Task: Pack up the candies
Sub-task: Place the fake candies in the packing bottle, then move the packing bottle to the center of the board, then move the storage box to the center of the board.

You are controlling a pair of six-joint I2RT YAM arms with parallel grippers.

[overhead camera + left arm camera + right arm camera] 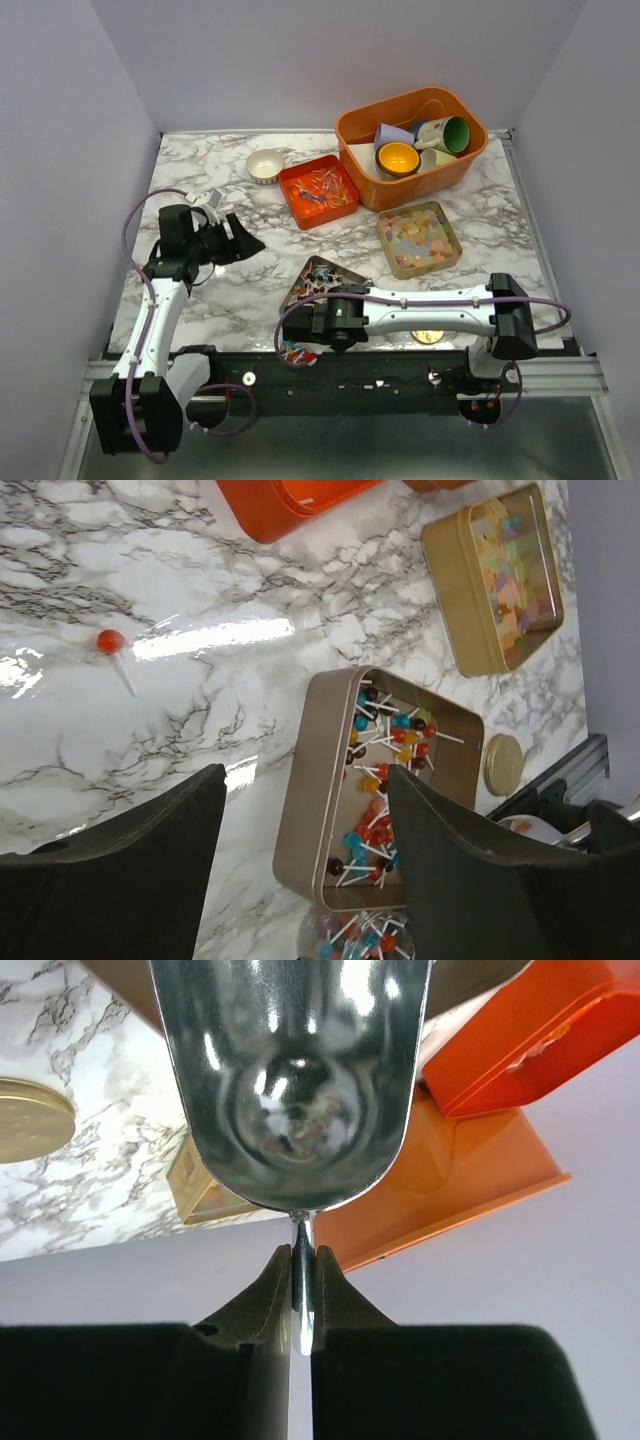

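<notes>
The candies are small ball lollipops on white sticks. Many lie in a gold tin, and more sit in a clear round container by the table's front edge. One red lollipop lies loose on the marble. Pastel gummies fill a second gold tin. My left gripper hangs open and empty above the marble, left of the lollipop tin. My right gripper is shut on the thin handle of a shiny metal scoop, which looks empty, near the tin's front corner.
An orange square tray with candies sits mid-table, a white bowl to its left. An orange bin of coloured cups stands at the back right. A round gold disc lies by the right forearm.
</notes>
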